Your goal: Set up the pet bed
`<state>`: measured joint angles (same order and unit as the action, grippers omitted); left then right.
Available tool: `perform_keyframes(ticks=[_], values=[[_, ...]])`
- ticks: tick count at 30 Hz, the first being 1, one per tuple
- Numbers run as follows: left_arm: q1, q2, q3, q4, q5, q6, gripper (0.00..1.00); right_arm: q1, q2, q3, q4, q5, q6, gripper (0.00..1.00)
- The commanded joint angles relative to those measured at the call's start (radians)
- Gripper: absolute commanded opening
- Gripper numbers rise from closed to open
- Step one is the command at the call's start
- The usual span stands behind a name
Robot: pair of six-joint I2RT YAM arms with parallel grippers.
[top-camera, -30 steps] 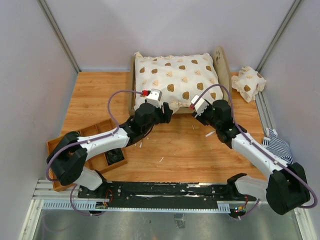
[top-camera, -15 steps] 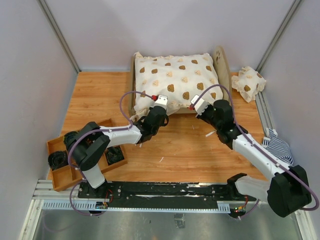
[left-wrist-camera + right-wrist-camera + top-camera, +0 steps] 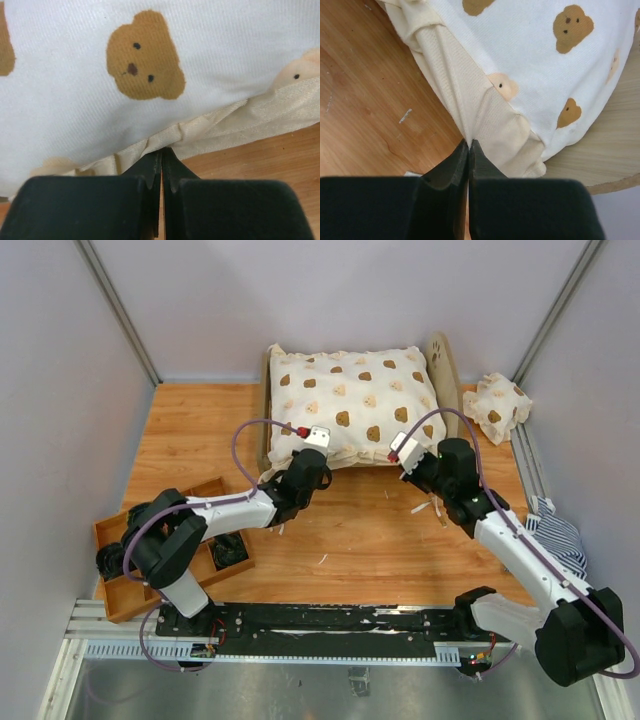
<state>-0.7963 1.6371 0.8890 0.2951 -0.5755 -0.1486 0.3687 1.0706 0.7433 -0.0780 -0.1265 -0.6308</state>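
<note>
- The compartmented wooden tray sits at the near left corner of the tabletop. There's some dark stuff in it, but it's too small to make out.
- The left pincer is up against the near left part of the bed. It's pressed together, with a bit of the cream ruffle pinched between the tips.
- The pet bed is at the far middle of the tabletop, and its paw-cutout headboard stands upright on the right end. The bear-print cover is draped over the whole top, and the ruffle is bunched along the near top edge.
- The right pincer is at the near right part of the bed. It's squeezed tight too, nipping a fold of that same ruffle just below the printed fabric.
- The small bear-print pillow lies on the tabletop just right of the headboard, off the bed.
</note>
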Motion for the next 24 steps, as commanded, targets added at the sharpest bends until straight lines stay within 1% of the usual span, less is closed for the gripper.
perform_keyframes(ticks=[1,7,12,15,16,17,18,19,21,22,24], values=[[0.036,-0.035,-0.004,0.026,-0.066,0.022,0.00,-0.039,-0.023,0.031,-0.106,-0.085,0.023,0.00],[0.066,-0.048,-0.012,0.013,-0.057,0.011,0.00,-0.064,-0.016,0.033,-0.125,-0.096,0.041,0.00],[0.068,-0.072,-0.017,0.005,-0.050,0.004,0.00,-0.065,0.019,0.038,-0.149,-0.092,0.080,0.00],[0.068,-0.102,-0.005,-0.045,-0.015,-0.020,0.00,-0.065,0.025,0.026,-0.152,-0.094,0.100,0.01],[0.068,-0.123,-0.002,-0.064,0.007,-0.032,0.02,-0.065,0.019,0.025,-0.154,-0.102,0.102,0.08],[0.068,-0.146,-0.006,-0.081,0.049,-0.051,0.08,-0.065,0.011,0.027,-0.162,-0.112,0.107,0.17],[0.068,-0.171,-0.016,-0.090,0.087,-0.068,0.15,-0.065,0.001,0.033,-0.169,-0.124,0.115,0.24],[0.068,-0.197,-0.027,-0.091,0.119,-0.090,0.25,-0.065,-0.011,0.038,-0.173,-0.136,0.128,0.27],[0.068,-0.247,-0.049,-0.087,0.179,-0.106,0.37,-0.065,-0.039,0.048,-0.172,-0.181,0.164,0.31],[0.068,-0.267,-0.056,-0.090,0.195,-0.109,0.42,-0.065,-0.054,0.051,-0.160,-0.200,0.183,0.34],[0.068,-0.306,-0.058,-0.102,0.205,-0.110,0.48,-0.065,-0.077,0.041,-0.093,-0.228,0.252,0.49]])
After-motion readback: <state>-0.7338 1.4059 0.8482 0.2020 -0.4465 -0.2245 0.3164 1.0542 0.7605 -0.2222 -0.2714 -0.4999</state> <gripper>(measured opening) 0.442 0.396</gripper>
